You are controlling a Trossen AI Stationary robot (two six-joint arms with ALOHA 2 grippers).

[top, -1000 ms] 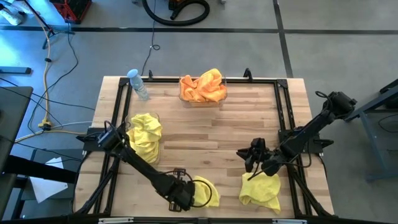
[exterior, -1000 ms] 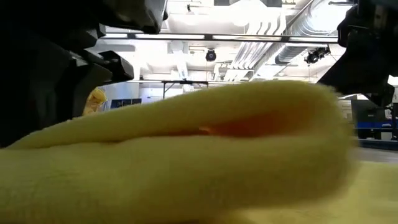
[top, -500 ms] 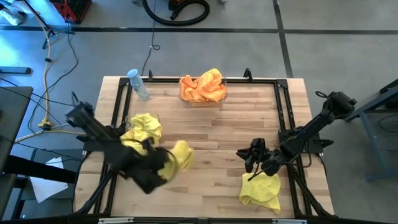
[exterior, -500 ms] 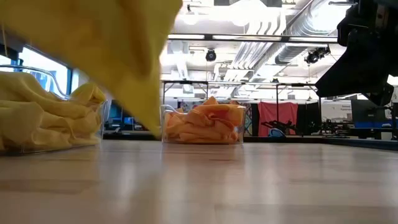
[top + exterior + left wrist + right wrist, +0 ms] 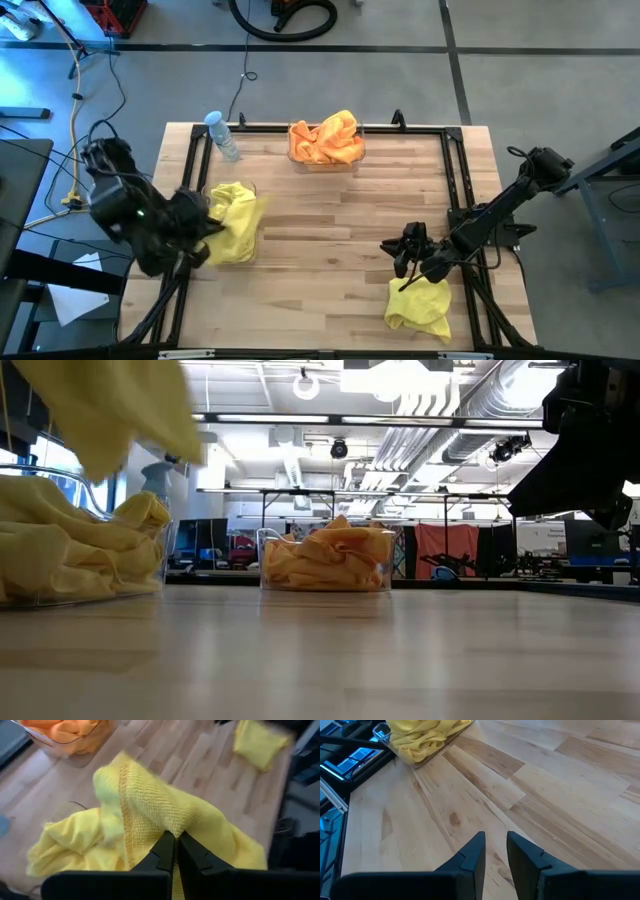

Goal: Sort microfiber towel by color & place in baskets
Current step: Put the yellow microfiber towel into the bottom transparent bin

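My left gripper (image 5: 200,238) is shut on a yellow towel (image 5: 190,815) held over the left basket (image 5: 232,218), which holds several yellow towels (image 5: 70,545). The held towel shows at the low view's upper left (image 5: 110,410). The far basket (image 5: 325,145) holds orange towels (image 5: 325,558). Another yellow towel (image 5: 420,305) lies crumpled on the table near the front right. My right gripper (image 5: 400,255) hovers just beyond it, its fingers (image 5: 472,855) a narrow gap apart with nothing between them. My left gripper pinches a bunched fold of the yellow towel (image 5: 172,826) between its two fingertips. The towel is lifted clear of the table and drapes slack away from the fingers, over the pile in the left basket; whether it touches that pile I cannot tell.
A clear water bottle (image 5: 222,135) stands at the far left corner, beside the black frame rails (image 5: 455,170) that border the wooden table. Bare table lies between the baskets and the right gripper (image 5: 520,785).
My left gripper has lifted the yellow towel off the table near the front edge and carried it up, toward the left and far side, to above the left basket. The towel now hangs clear of the table. It stays shut on it.
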